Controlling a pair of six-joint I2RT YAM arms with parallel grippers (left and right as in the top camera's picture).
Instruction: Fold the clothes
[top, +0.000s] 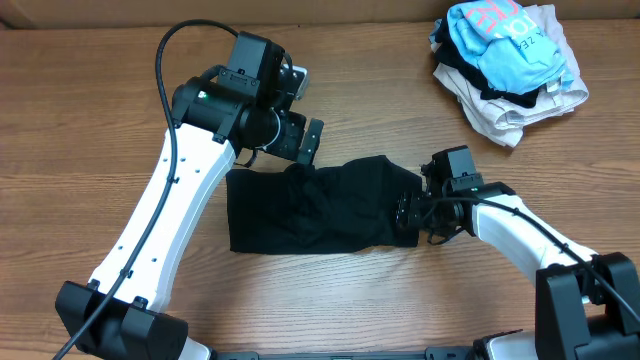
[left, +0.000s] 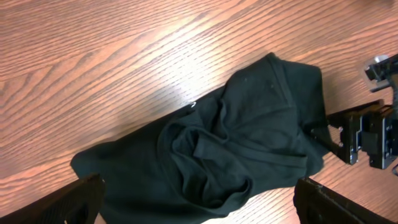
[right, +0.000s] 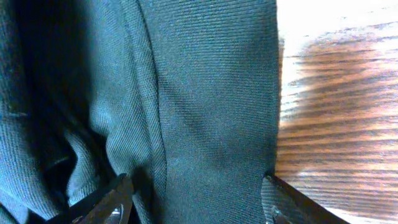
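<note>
The black shirt (top: 320, 205) lies crumpled in a rough rectangle at the table's middle, with bunched folds near its centre (left: 236, 143). My left gripper (top: 300, 140) is open and empty, hovering above the shirt's far edge; its fingers (left: 199, 205) are spread wide over the fabric. My right gripper (top: 410, 212) is at the shirt's right end, low on the table. Its jaws (right: 196, 202) are open and straddle the shirt's edge (right: 211, 93), with fabric lying between them. It also shows in the left wrist view (left: 348, 134). No label or lettering shows.
A pile of other garments (top: 510, 60), light blue with pink letters on top of white and beige ones, sits at the far right corner. The wooden table (top: 100, 120) surrounds the shirt. The arm bases stand at the front edge.
</note>
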